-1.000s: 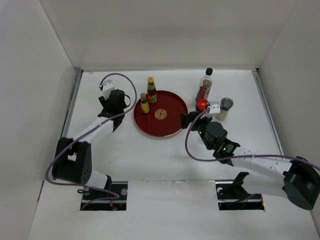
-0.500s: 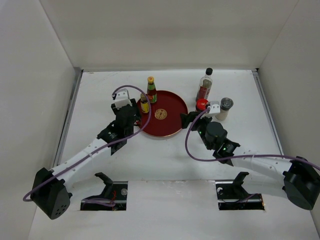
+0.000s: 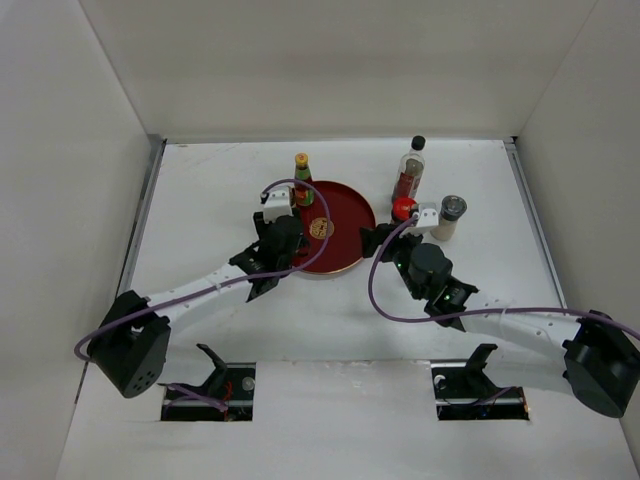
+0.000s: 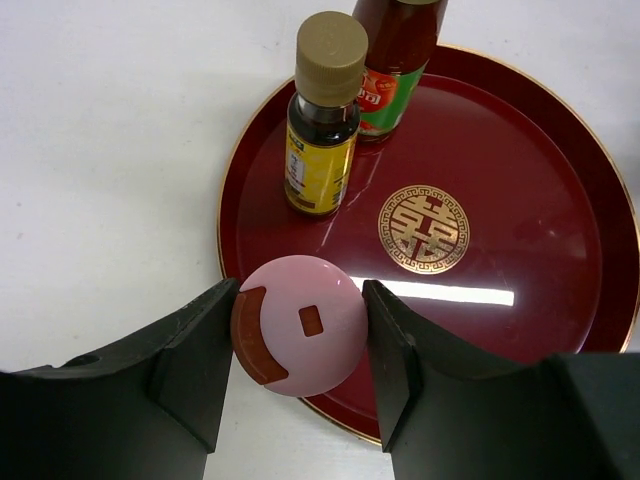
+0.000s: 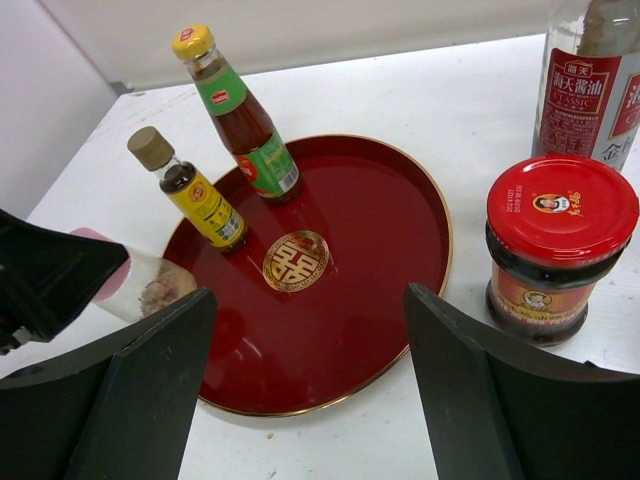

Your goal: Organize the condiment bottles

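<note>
- We saw the left gripper (image 4: 300, 312) clamped on the pink-capped bottle (image 4: 300, 325), one finger pressing each side of the cap.
- That bottle hung tilted over the near-left rim of the round red tray (image 5: 372, 245), its base pointing towards the tray.
- We found the yellow bottle (image 4: 320, 150) and the red sauce bottle (image 5: 245, 125) upright on the far-left part of the tray, just beyond the held bottle.
- The right gripper (image 5: 308, 330) stood with its jaws wide apart and nothing between them, at the near-right edge of the tray.
- The red-lidded jar (image 5: 560, 250) sat on the table (image 3: 200, 190) just right of the tray, ahead of the right finger and apart from it.
- The tall clear bottle (image 3: 410, 170) stood just behind the jar, and the grey-topped shaker (image 3: 449, 217) to its right.
</note>
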`<act>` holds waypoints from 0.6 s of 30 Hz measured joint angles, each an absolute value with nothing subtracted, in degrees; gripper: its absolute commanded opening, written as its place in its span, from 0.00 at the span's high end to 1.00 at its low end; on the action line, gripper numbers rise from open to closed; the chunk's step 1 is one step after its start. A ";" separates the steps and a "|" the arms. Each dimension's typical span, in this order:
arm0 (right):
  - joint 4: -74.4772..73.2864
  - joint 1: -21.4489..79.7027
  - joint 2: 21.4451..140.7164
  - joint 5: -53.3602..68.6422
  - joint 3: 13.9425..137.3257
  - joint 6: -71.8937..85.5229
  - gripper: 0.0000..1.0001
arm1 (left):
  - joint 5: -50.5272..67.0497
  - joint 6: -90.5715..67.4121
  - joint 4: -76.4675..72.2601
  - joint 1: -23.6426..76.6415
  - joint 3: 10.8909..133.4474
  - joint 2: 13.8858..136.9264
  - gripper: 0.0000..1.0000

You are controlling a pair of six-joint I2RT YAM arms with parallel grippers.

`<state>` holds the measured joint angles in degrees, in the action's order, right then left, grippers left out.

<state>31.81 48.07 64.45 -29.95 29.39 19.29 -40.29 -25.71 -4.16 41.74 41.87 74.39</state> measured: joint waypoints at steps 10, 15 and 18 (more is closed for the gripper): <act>31.81 48.07 64.45 -29.95 29.39 19.29 0.18 | -39.44 -25.26 -7.92 40.05 42.39 80.14 0.62; 31.83 48.07 64.40 -29.95 29.39 19.29 0.23 | -39.07 -25.04 -9.34 39.81 42.48 83.31 0.55; 31.81 48.07 64.16 -29.95 29.39 19.14 0.43 | -39.00 -24.86 -9.63 39.77 42.48 83.33 0.41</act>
